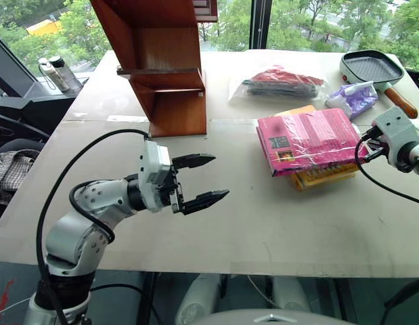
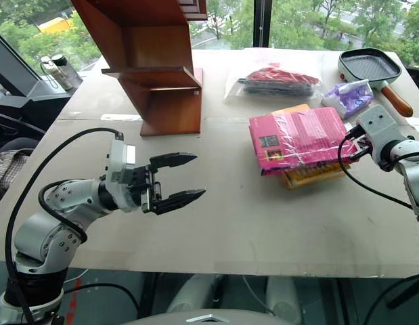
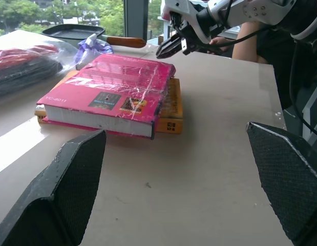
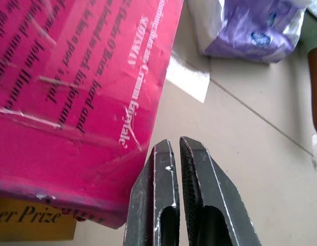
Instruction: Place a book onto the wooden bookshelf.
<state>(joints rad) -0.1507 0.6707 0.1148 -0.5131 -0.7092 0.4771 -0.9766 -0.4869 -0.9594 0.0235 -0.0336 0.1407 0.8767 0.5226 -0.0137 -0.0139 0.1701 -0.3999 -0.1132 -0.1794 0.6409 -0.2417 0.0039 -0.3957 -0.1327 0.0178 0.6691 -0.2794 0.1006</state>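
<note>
The right hand [image 4: 173, 146], fingers pressed together and empty, sits beside the book [image 1: 307, 140] on the worktop [image 1: 250, 217]; the left hand [image 1: 208, 180] gapes wide.

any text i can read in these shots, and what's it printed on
"er Prize": on the yellow-orange book under the book, cut off at the picture's edge.
"YC-8011", a doubtful reading: small print on the book's cover, left wrist view.
Black italic lines on the book's cover, right wrist view: stray words like "John" and "and" show; the rest is too slanted and glared to read surely.
Purple packet: its print is too blurred to read.
</note>
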